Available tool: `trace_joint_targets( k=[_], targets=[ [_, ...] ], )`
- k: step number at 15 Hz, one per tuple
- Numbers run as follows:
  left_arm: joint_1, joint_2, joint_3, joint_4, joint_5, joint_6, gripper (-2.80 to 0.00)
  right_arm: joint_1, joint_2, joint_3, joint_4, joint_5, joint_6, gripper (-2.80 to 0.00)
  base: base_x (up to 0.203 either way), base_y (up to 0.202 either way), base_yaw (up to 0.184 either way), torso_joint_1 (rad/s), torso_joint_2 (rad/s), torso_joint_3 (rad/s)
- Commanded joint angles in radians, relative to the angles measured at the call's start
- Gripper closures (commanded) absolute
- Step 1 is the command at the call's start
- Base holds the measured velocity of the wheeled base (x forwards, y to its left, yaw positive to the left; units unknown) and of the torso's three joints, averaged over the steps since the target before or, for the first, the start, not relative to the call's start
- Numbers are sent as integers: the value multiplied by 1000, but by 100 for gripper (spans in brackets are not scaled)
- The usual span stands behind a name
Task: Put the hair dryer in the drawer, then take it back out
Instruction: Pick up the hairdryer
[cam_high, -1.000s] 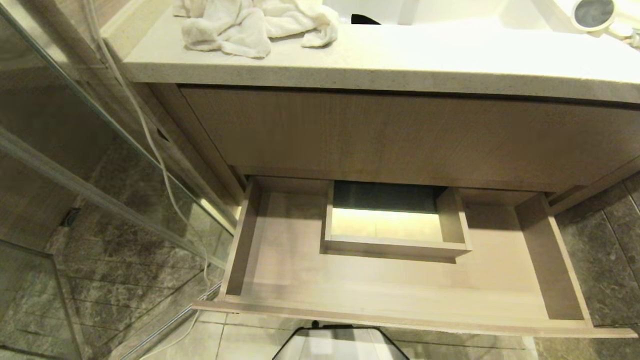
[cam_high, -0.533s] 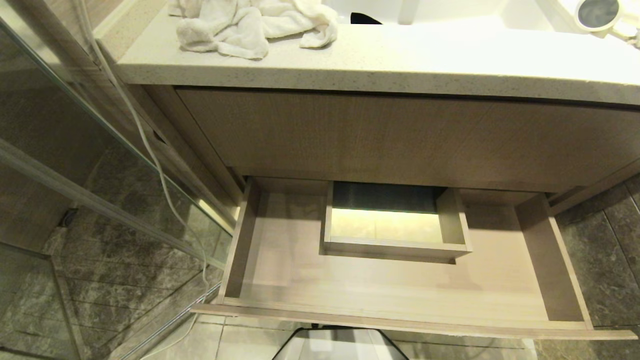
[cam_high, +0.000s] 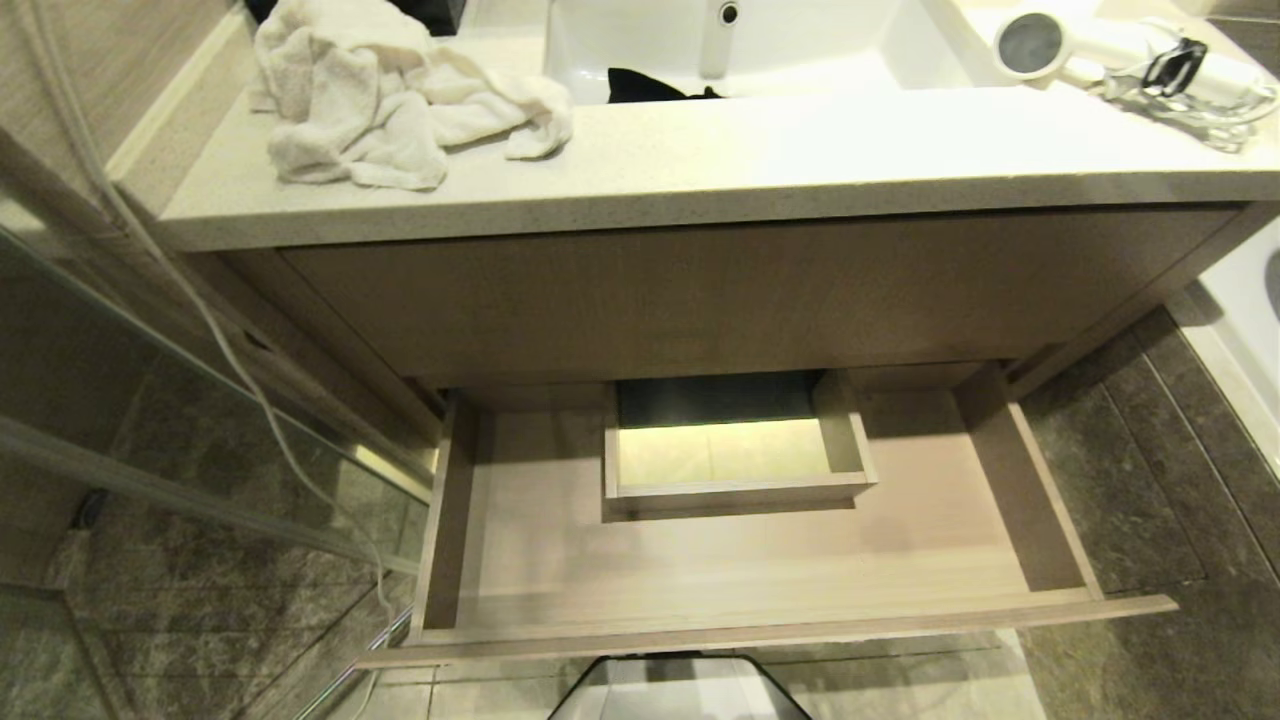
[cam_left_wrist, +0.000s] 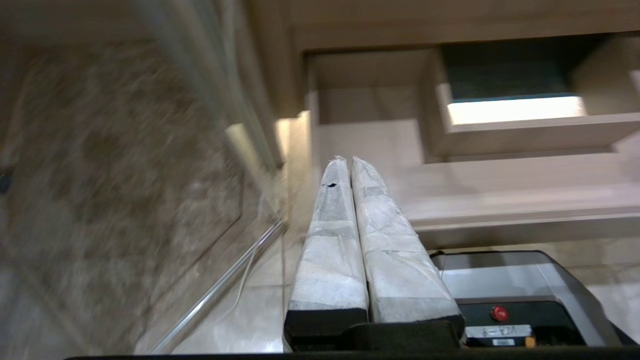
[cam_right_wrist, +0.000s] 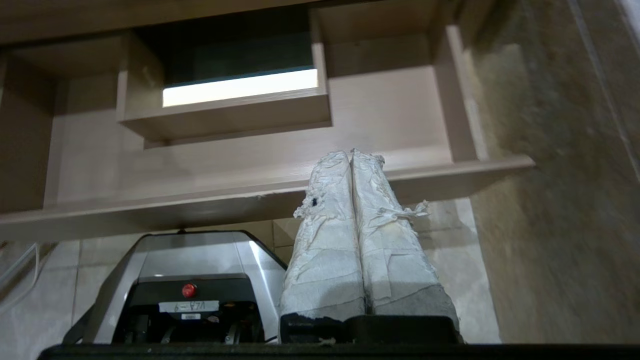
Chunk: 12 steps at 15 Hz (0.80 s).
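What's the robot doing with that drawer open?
Nothing is being held right now. The drawer is pulled open with nothing in it, and the hair dryer lies up on the counter beside the sink. A towel sits at the other end. The left end effector and right end effector are shut, hanging low before the drawer.

White hair dryer (cam_high: 1110, 55) above open drawer (cam_high: 760, 560)
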Motion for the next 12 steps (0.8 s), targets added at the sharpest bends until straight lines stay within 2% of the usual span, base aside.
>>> trace_joint_targets(
  k=[1, 3, 12],
  targets=[
    [0, 0, 2, 2, 0, 0, 0, 0, -2, 0, 0, 2, -1, 0, -2, 20, -139, 213, -345, -141],
    [0, 0, 2, 2, 0, 0, 0, 0, -2, 0, 0, 2, -1, 0, -3, 15, -115, 95, -154, -66],
    [0, 0, 2, 2, 0, 0, 0, 0, -2, 0, 2, 2, -6, 0, 0, 0, 0, 9, -15, -5]
  ],
)
